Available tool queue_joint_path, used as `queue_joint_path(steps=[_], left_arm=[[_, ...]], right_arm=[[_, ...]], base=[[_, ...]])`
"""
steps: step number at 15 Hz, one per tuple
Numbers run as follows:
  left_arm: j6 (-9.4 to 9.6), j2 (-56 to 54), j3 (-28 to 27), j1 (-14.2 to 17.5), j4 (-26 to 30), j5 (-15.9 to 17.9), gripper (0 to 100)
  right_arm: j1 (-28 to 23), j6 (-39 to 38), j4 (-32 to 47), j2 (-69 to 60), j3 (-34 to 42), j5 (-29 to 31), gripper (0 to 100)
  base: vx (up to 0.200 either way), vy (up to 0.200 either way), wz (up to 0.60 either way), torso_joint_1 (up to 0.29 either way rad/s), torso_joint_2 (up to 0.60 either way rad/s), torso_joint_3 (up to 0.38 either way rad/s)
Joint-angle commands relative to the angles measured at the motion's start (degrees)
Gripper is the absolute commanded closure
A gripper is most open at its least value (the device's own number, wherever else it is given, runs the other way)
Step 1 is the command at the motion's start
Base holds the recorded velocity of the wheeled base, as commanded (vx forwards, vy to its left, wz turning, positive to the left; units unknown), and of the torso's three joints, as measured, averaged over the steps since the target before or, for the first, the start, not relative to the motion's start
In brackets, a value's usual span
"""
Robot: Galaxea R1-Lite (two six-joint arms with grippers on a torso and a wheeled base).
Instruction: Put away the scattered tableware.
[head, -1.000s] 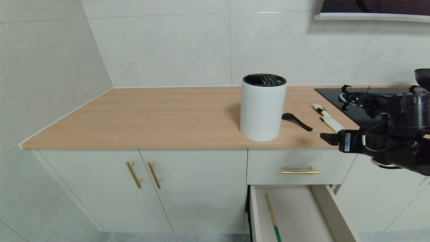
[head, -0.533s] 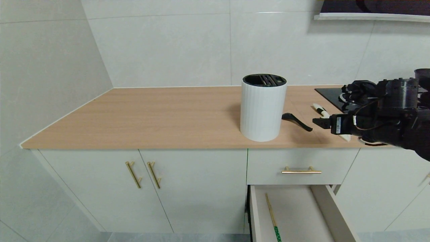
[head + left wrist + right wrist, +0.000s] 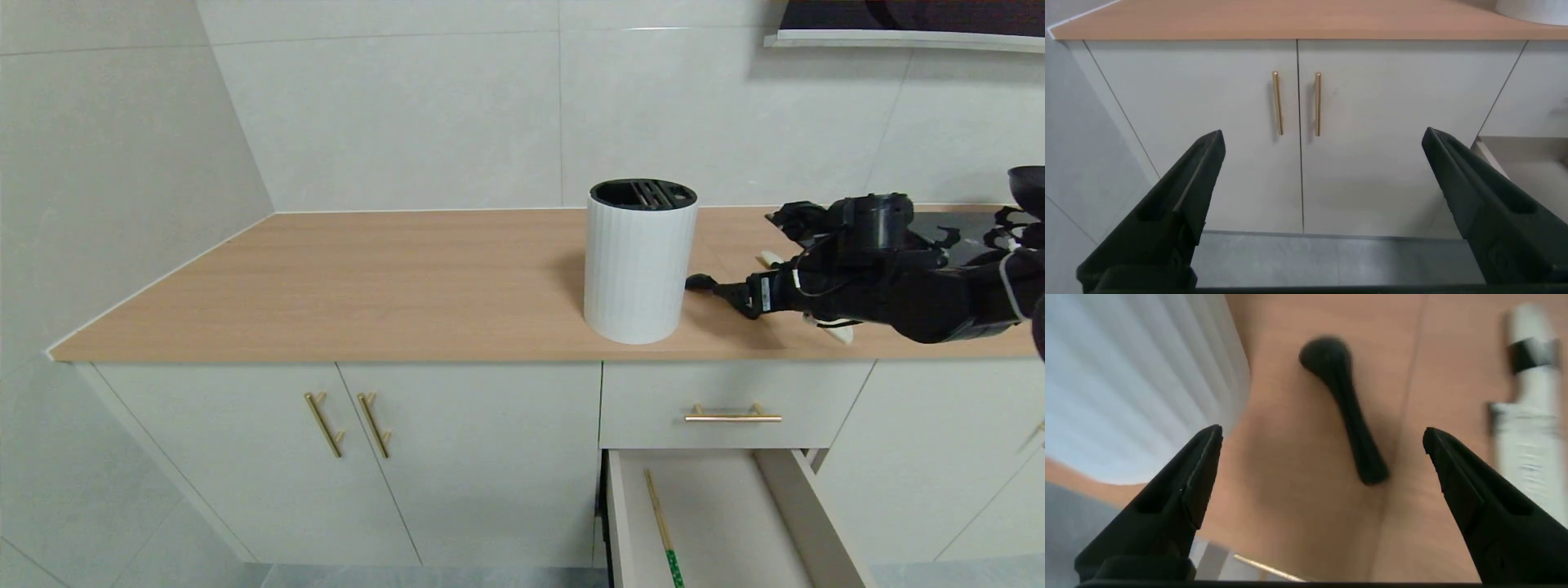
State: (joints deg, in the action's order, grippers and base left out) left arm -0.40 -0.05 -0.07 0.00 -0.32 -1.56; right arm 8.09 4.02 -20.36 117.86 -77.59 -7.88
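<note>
You have the left gripper (image 3: 1323, 143) facing the cabinet doors (image 3: 1298, 131), fingers spread wide. On the countertop (image 3: 367, 286), a glossy black spoon (image 3: 1343, 408) lies flat just right of the white ribbed holder (image 3: 639, 269), bowl toward it. The right gripper (image 3: 1323, 441) is over the spoon with its fingers spread; its label is too small to read. A white knife (image 3: 1531, 433) lies near.

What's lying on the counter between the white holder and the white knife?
A black spoon, lying between the holder and the knife; the right wrist view shows it best.
</note>
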Motion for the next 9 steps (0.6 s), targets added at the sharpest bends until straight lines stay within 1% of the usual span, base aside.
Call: queue_joint_path(steps=[1, 6, 9], left_arm=[[-0.04, 0.0, 0.0, 0.0, 0.0, 0.0, 0], [-0.04, 0.0, 0.0, 0.0, 0.0, -0.1, 0], [-0.04, 0.0, 0.0, 0.0, 0.0, 0.0, 0]], right_arm=[[0.0, 0.1, -0.5, 6.2, -2.3, 0.3, 0], [-0.3, -0.1, -1.9, 8.4, -4.2, 0.8, 0], [-0.5, -0.2, -1.9, 10.7, -7.1, 4.0, 0]], base=[[0.0, 0.0, 0.0, 0.0, 0.0, 0.0], [0.0, 0.0, 0.0, 0.0, 0.0, 0.0], [0.0, 0.0, 0.0, 0.0, 0.0, 0.0]])
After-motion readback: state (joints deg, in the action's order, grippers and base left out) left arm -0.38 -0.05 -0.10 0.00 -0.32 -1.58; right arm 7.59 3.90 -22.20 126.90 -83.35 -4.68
